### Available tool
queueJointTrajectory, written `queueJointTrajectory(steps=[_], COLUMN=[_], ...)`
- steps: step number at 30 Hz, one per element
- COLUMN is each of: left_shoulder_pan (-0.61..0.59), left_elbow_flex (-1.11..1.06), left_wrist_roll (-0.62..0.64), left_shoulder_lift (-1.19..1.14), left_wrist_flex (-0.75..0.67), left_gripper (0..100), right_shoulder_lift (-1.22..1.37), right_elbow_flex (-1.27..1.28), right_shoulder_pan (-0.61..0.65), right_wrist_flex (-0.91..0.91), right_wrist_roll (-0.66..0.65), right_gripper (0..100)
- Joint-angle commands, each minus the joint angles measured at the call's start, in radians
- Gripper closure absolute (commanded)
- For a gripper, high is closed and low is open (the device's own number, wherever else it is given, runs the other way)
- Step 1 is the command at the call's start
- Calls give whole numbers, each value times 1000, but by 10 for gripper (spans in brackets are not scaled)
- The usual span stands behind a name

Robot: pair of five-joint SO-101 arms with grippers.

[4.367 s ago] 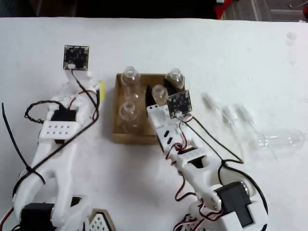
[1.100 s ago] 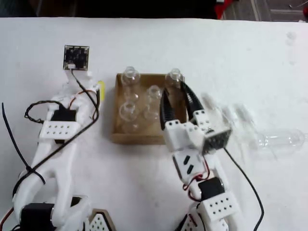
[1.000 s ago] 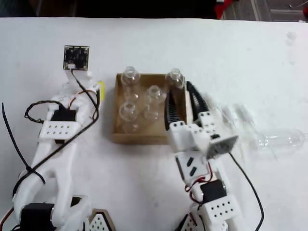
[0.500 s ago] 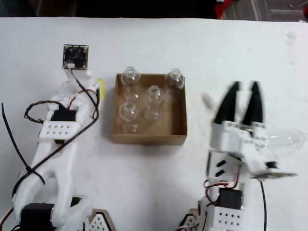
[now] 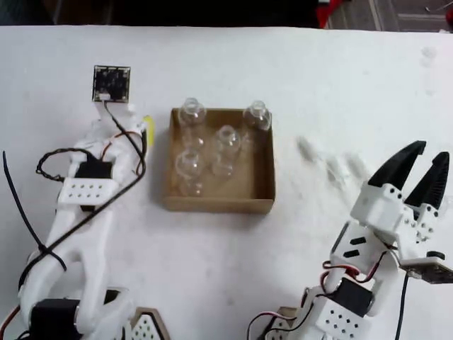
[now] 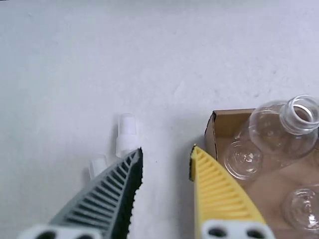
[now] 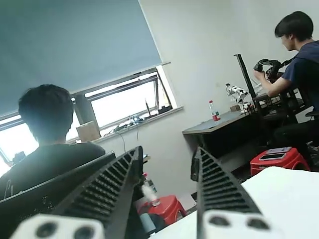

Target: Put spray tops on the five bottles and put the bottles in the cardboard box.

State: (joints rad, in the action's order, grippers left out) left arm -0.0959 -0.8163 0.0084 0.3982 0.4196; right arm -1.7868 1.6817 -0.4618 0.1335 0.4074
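The cardboard box [image 5: 249, 185] sits mid-table [image 5: 283, 71] with four clear bottles [image 5: 225, 139] standing inside, necks open. The left gripper [image 6: 166, 154] is just beside the box's outer wall, its grey and yellow fingers parted with bare table between them; a white spray top [image 6: 127, 133] lies at the grey fingertip. The right gripper [image 5: 433, 150] points upward near the table's right edge, well apart from the box, black fingers spread and holding nothing. Loose spray tops [image 5: 333, 170] lie between it and the box
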Motion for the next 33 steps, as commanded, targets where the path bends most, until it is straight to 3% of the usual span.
queueJointTrajectory(steps=[1,8,11,16,29,33], left_shoulder_pan=[2,30,44,58,54,54], left_elbow_flex=[3,-3,-28,-55,-58,-55], left_wrist_roll=[2,-5,-61,-86,-83,-83], left_shoulder_lift=[-1,-1,-1,1,8,8], left_wrist_flex=[-26,-26,-63,-104,-103,-103], left_gripper=[846,846,846,846,846,846], right_shoulder_lift=[-1,7,18,174,1348,1601], right_elbow_flex=[8,6,-14,-94,-760,-968], right_shoulder_pan=[-47,-102,-145,-205,-228,-236], right_wrist_flex=[42,81,81,88,77,-51], right_wrist_roll=[11,18,20,75,143,187], right_gripper=[909,931,931,930,908,905])
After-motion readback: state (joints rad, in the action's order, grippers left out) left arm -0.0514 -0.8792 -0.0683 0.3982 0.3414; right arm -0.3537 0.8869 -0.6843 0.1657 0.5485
